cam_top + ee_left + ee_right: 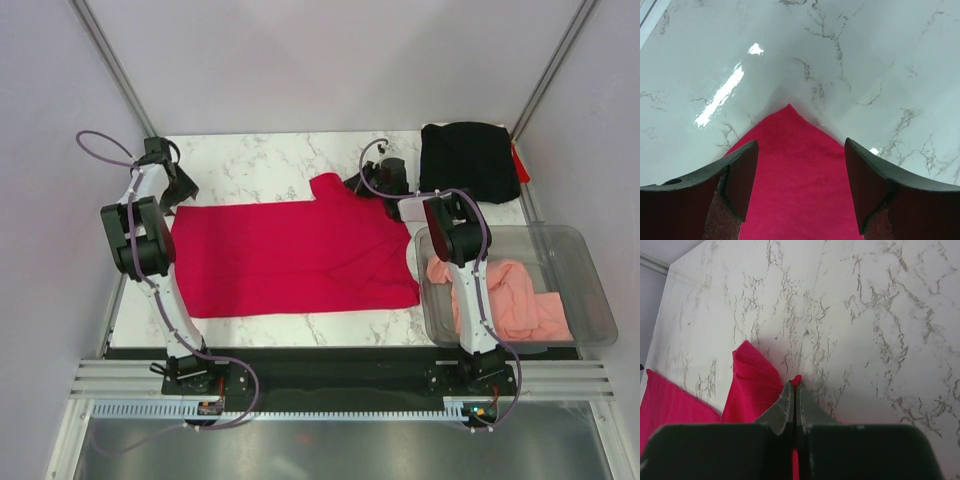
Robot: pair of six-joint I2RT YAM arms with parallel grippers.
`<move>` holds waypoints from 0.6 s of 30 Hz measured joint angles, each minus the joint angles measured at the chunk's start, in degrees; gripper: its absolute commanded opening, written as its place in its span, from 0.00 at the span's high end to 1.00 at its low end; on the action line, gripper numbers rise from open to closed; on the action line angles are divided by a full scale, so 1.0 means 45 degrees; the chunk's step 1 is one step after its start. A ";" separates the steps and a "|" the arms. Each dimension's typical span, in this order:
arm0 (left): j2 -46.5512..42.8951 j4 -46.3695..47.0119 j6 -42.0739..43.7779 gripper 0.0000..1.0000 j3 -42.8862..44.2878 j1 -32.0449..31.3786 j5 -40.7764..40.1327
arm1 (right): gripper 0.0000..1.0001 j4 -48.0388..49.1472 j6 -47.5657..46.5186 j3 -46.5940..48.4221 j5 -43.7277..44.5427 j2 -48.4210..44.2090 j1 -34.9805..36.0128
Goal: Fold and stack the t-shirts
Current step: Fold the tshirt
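The crimson red t-shirt (290,258) lies spread flat on the marble table. My left gripper (178,190) is open at its far left corner, its jaws either side of the cloth corner (790,150). My right gripper (375,185) is shut on the shirt's far right edge, with red cloth (796,379) pinched between its fingertips and a sleeve (752,385) bunched beside it. The black t-shirt (468,160) lies folded at the far right corner. The salmon-pink t-shirt (510,300) lies crumpled in the clear bin.
The clear plastic bin (590,290) stands at the right near edge of the table. A red item (519,160) peeks from under the black shirt's right side. White walls and metal posts close in the table.
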 measured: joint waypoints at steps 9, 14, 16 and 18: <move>0.0967 -0.0199 0.0010 0.39 0.0646 0.0000 -0.0340 | 1.00 0.0602 0.0719 -0.0306 -0.0549 0.0005 -0.0209; 0.1302 -0.0228 0.0044 0.56 0.0899 0.0000 -0.0389 | 1.00 0.0797 0.0894 -0.0355 -0.0714 0.0000 -0.0277; 0.1331 -0.0219 0.0073 0.64 0.0991 0.0000 -0.0384 | 1.00 0.0855 0.0942 -0.0355 -0.0753 0.0005 -0.0282; 0.1404 -0.0204 0.0078 0.75 0.1098 0.0000 -0.0379 | 1.00 0.0918 0.0981 -0.0355 -0.0782 0.0005 -0.0282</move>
